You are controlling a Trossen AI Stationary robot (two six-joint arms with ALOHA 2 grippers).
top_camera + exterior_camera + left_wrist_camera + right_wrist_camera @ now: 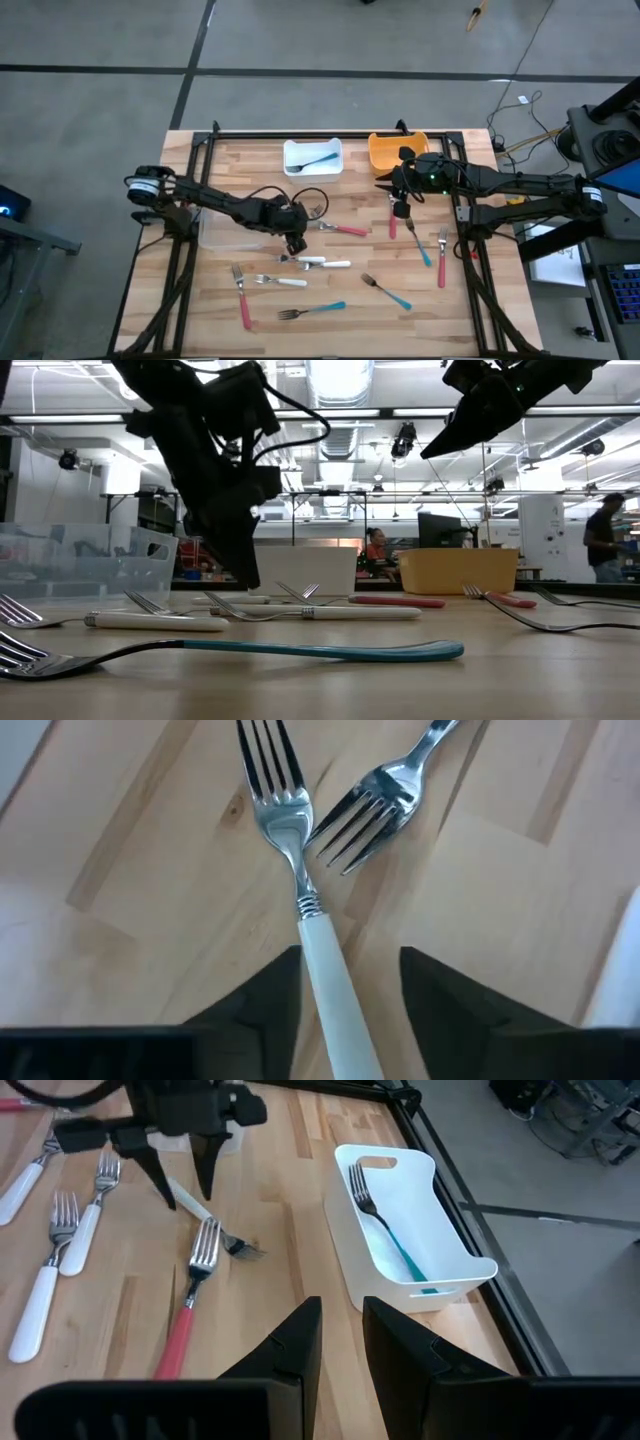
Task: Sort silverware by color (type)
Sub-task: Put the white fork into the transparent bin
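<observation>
My left gripper (350, 955) (295, 246) points steeply down at mid-table, open. Its fingers stand on either side of the white handle (328, 982) of a fork (192, 1198) that lies flat on the wood; I cannot tell whether they touch it. The fork's head (273, 780) lies by the head of a red-handled fork (345, 230). Other red, teal and white silverware is scattered over the near half of the table. My right gripper (342, 1325) (385, 183) hangs high near the orange bin (397, 150), its fingers a little apart with nothing between them.
A white bin (296, 150) at the far edge holds a teal-handled fork (385, 1230). A clear bin (225, 232) stands under my left arm. White-handled pieces (325, 263), (282, 281) lie just near of my left gripper. Red (243, 305) and teal (318, 309) ones lie nearer still.
</observation>
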